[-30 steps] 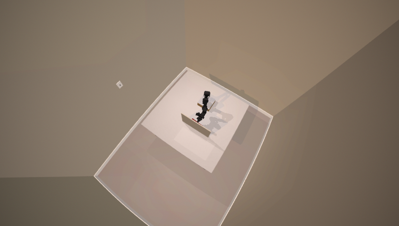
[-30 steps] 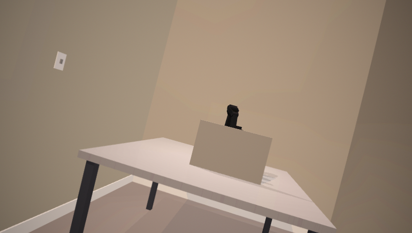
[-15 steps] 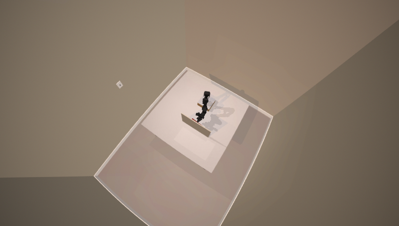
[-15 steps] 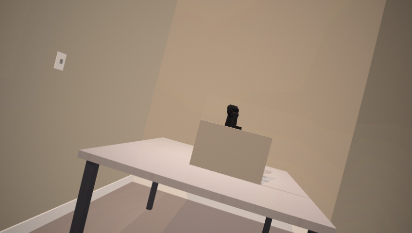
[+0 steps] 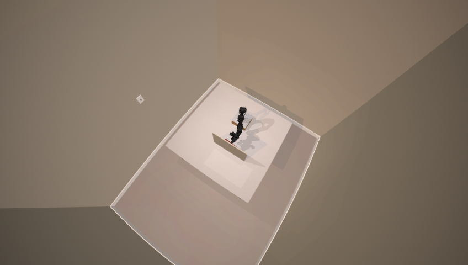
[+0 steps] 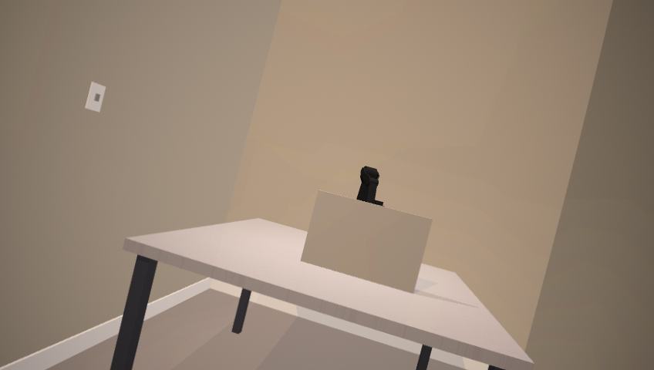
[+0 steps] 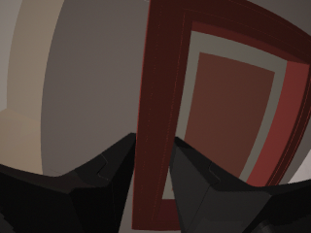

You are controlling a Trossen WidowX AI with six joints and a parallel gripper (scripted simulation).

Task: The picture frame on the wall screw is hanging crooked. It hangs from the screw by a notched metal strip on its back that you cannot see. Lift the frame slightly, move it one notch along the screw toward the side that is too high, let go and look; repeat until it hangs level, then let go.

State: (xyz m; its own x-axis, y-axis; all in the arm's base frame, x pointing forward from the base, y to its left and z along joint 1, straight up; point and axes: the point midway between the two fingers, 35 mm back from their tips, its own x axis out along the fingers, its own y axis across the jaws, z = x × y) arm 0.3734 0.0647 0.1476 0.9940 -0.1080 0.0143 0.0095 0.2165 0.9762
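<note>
The red picture frame (image 5: 228,141) (image 7: 167,58), with a pale mat and a brown-red picture (image 7: 228,107), is in front of the upright beige panel (image 5: 229,147) (image 6: 365,240) (image 7: 97,87). My gripper (image 5: 233,142) (image 7: 154,142) is shut on the frame's side bar at the left of the wrist view, near its lower end, with one finger on each side of the bar. The panel hides the frame and the gripper in the exterior view. The screw and the notched strip are hidden. I cannot tell from these views whether the frame is level.
The black arm (image 5: 240,126) (image 6: 368,180) rises from a small base block on the pale table (image 5: 197,121) (image 6: 206,247). The panel stands upright on the table in front of the arm. A wall plate (image 5: 140,99) (image 6: 95,97) is on the far left wall.
</note>
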